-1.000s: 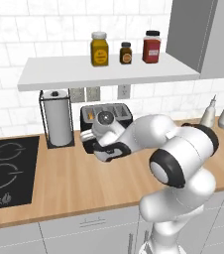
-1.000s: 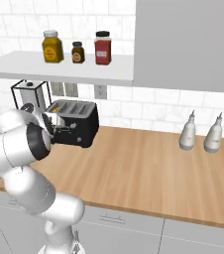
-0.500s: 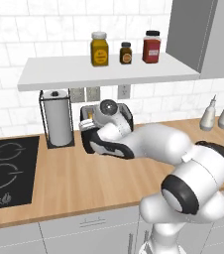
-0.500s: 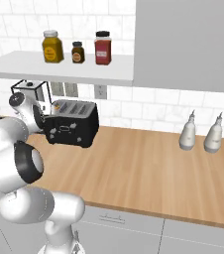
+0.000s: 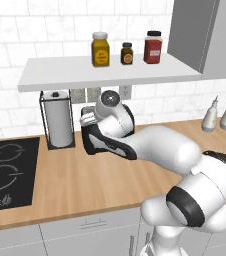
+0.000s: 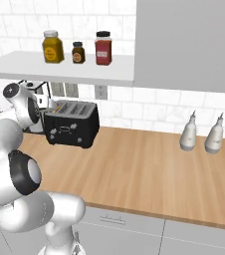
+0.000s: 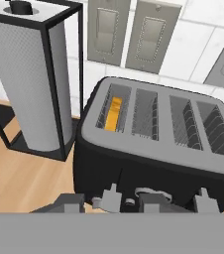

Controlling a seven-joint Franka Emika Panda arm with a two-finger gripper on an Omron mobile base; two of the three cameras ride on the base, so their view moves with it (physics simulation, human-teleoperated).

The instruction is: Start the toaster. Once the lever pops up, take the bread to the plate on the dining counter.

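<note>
Toaster (image 7: 153,149), a black boxy body with a grey slotted top, sits on the wooden worktop (image 6: 149,169) just ahead of the hand (image 7: 116,201); whether its fingers are parted I cannot tell. Bread (image 7: 114,113) stands tan in the leftmost slot. Left of the toaster, the wire-framed paper-towel roll (image 7: 34,79) could snag a wide swing.

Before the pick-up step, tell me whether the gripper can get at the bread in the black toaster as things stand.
Not yet. The tan slice of bread sits low in the leftmost slot of the black boxy toaster, and nothing covers the grey slotted top. The gripper hangs just at the toaster's front, so it would have to rise over the slot first.
</note>
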